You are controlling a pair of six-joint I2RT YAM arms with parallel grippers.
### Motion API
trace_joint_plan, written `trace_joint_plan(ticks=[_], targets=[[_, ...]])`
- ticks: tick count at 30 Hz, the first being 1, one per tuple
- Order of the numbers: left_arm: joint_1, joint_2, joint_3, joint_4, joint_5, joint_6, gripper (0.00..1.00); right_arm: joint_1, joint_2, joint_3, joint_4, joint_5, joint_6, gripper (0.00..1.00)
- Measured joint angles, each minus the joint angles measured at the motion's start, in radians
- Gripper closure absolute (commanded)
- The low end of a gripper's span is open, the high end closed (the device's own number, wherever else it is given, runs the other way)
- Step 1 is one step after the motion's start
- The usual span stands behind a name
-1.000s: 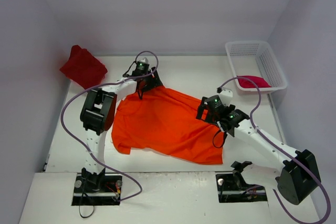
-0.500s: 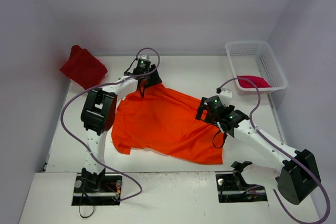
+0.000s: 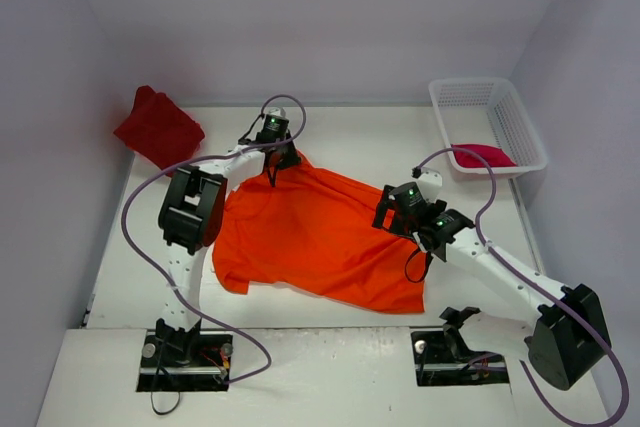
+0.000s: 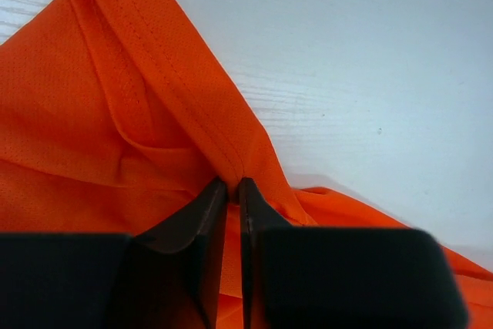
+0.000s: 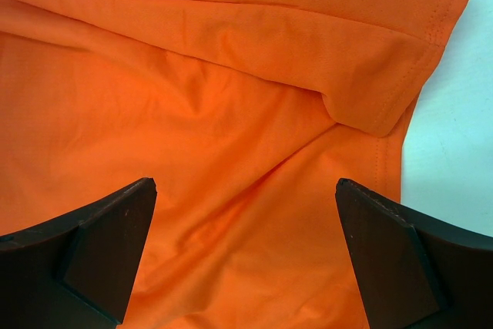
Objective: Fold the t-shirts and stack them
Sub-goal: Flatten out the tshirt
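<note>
Our left gripper (image 4: pixel 233 184) had just pinched shut on the far edge of the orange t-shirt (image 3: pixel 310 237), which lay spread on the table (image 3: pixel 400 137). Our right gripper (image 5: pixel 245 184) hung wide open over it. We could start folding.

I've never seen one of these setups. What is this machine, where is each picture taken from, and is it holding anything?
These are two robot arms bolted at the near edge of a white table. The wide picture comes from a fixed camera above and behind them. The two close-ups come from a camera on each wrist, looking past that arm's own fingers.

An orange t-shirt lies spread out and rumpled in the middle. A dark red t-shirt is folded into a square at the far left corner, and a crimson-pink t-shirt sits in a white basket at the far right.

The left claw is shut on a fold at the orange t-shirt's far edge. The right claw stands open over its right side, holding nothing.
</note>
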Motion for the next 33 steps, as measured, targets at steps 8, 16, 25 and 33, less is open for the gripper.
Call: trace_joint_plan(ticks=[8, 16, 25, 33], targets=[[-0.001, 0.014, 0.037, -0.025, -0.019, 0.019, 1.00, 0.000, 0.002, 0.000, 0.001, 0.000, 0.000, 0.01], [-0.001, 0.016, 0.087, -0.044, -0.028, 0.038, 1.00, 0.000, 0.014, -0.002, 0.008, -0.006, 0.001, 0.01], [-0.001, 0.039, 0.140, -0.074, -0.039, 0.049, 1.00, 0.000, 0.015, -0.023, 0.020, -0.013, 0.006, 0.01], [-0.005, 0.051, 0.169, -0.094, -0.064, 0.072, 1.00, 0.000, 0.015, -0.025, 0.027, -0.020, 0.014, 0.02]])
